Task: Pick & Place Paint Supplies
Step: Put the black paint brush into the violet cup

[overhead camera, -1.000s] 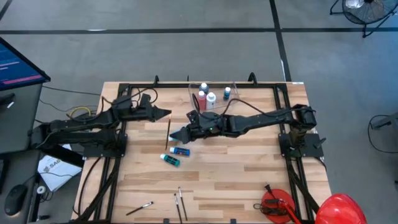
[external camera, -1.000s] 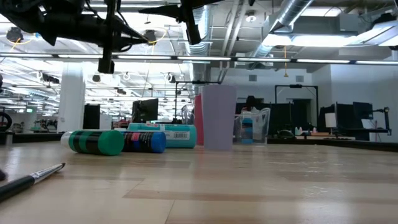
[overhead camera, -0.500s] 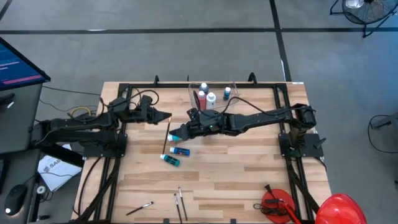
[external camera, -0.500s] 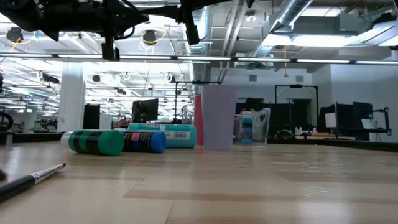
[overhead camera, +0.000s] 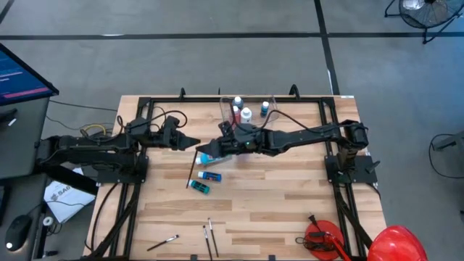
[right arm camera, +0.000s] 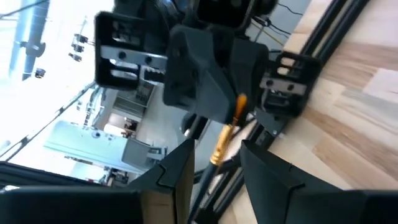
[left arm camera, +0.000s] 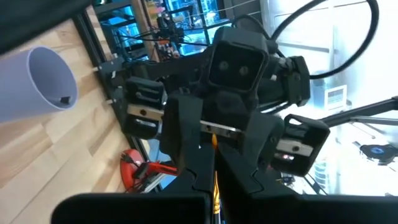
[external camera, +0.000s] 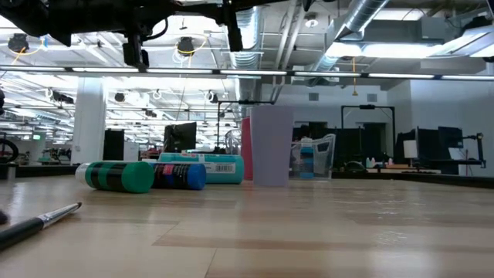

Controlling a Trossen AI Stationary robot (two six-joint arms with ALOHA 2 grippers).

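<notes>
Along the near edge of the tabletop (overhead camera: pixel 290 210), three loose brushes (overhead camera: pixel 209 235) are lying, with one of them showing at the near left in the low view. A red tool (overhead camera: pixel 322 239) is resting at the near right corner. A wide band of bare wood is left open between these and the bottles farther in.

Left of the middle, a teal bottle (overhead camera: pixel 198 187) and a blue bottle (overhead camera: pixel 210 175) are lying side by side, and a light blue tube (overhead camera: pixel 206 156) is lying just behind them. In the low view all three are seen flat on the wood, with nothing touching them.

Above the tube, the left gripper (overhead camera: pixel 194 141) and the right gripper (overhead camera: pixel 217 150) are being held tip to tip, clear of the surface. A thin brush (right arm camera: pixel 224 138) is being pinched in the left gripper's pressed-together jaws. Only the wrist views show its gold ferrule. In the right wrist view, the right fingers (right arm camera: pixel 177 171) are seen spread on either side of the brush, with a gap on each side.

A purple cup (external camera: pixel 270 145) is standing upright to the right of the tube. It is plain in the low view but is covered by the right arm in the high view.

At the far edge, a clear tub (overhead camera: pixel 226 106) is holding four upright bottles (overhead camera: pixel 246 113). The dark rails along the left and right edges are narrowing the room there.
</notes>
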